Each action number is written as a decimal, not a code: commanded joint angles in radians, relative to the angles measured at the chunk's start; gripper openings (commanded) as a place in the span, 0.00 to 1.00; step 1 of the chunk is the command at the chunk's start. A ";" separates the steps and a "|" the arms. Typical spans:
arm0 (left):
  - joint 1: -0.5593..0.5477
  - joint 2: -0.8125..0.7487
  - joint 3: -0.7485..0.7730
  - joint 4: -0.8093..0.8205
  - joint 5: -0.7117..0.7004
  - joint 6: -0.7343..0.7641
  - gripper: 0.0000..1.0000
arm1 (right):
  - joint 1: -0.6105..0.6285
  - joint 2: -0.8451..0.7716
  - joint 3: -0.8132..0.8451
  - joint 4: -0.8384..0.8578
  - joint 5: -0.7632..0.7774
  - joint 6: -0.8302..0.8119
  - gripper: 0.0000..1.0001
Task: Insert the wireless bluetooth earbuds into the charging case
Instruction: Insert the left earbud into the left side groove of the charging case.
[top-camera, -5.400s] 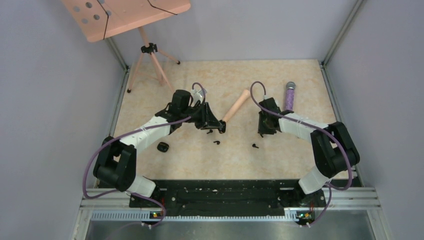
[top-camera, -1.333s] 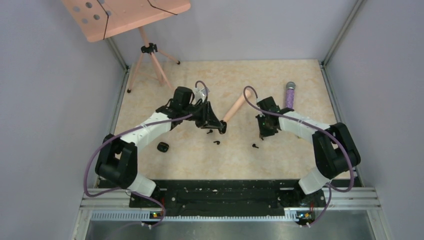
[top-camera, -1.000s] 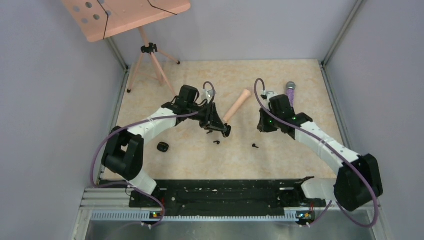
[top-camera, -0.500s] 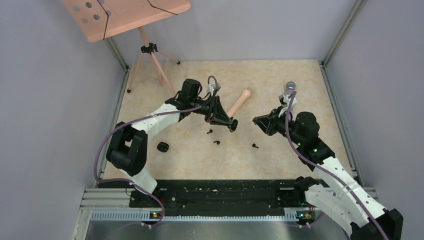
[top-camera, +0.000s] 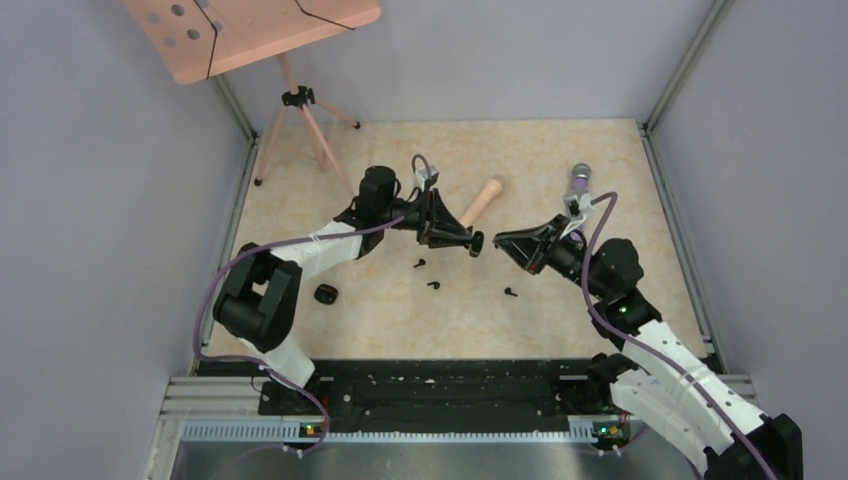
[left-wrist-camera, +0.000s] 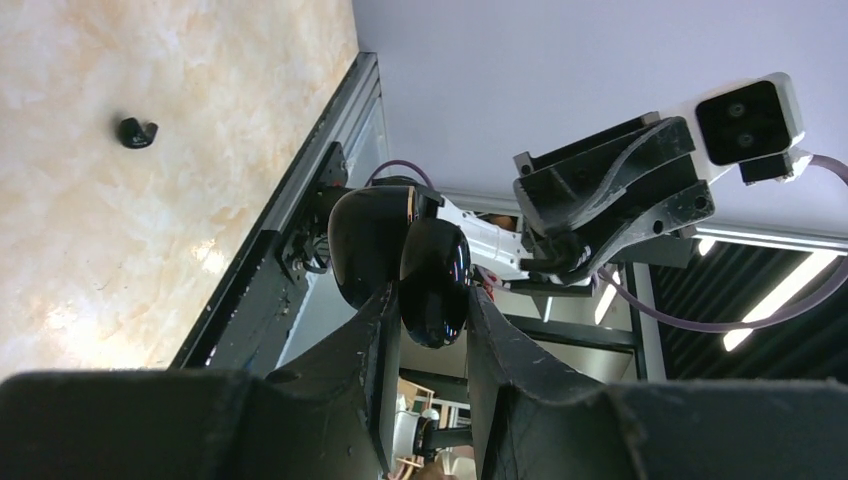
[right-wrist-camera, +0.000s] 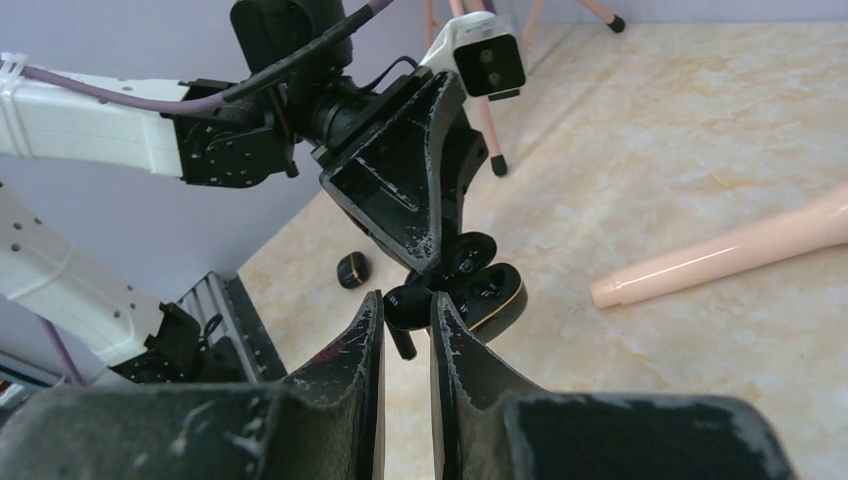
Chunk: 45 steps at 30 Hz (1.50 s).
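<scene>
Pinching an earbud (right-wrist-camera: 398, 303), the right tool (right-wrist-camera: 406, 300) sits just beside the charging case (right-wrist-camera: 487, 290) the left tool (left-wrist-camera: 428, 300) clamps.

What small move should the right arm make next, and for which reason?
Probably ease the right tool slightly forward, toward the open charging case that the left tool holds in the air. The earbud that the right tool grips hangs just short of the case, not yet seated.
</scene>
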 joint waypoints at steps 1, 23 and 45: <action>-0.012 0.003 0.012 0.112 0.044 -0.050 0.00 | 0.038 0.026 -0.009 0.145 -0.037 0.036 0.10; -0.025 0.063 -0.035 0.572 0.128 -0.362 0.00 | 0.098 0.076 -0.016 0.146 0.005 -0.010 0.09; -0.035 0.071 -0.045 0.590 0.134 -0.371 0.00 | 0.098 0.095 -0.007 0.242 0.018 0.031 0.08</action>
